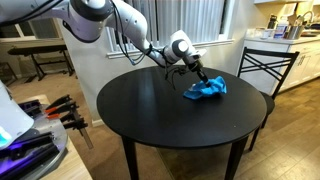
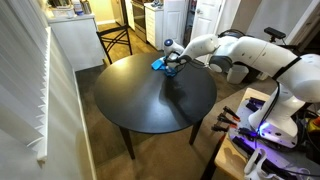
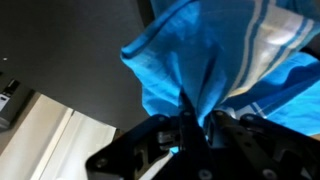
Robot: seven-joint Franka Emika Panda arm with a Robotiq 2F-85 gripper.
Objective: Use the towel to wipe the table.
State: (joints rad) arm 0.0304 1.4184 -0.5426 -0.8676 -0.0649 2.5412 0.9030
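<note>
A blue towel (image 1: 207,89) with white stripes lies bunched on the far part of the round black table (image 1: 170,110). It also shows in an exterior view (image 2: 160,64) and fills the wrist view (image 3: 215,55). My gripper (image 1: 199,76) is shut on a gathered fold of the towel, seen pinched between the fingers in the wrist view (image 3: 195,125). The rest of the towel rests on the table top (image 2: 150,100). In that exterior view the gripper (image 2: 172,60) sits at the towel's edge.
A black chair (image 1: 265,72) stands past the table's far side, also seen in an exterior view (image 2: 118,42). White blinds (image 1: 195,20) and a counter (image 1: 295,45) are behind. Clamps and tools (image 1: 60,110) lie on a side stand.
</note>
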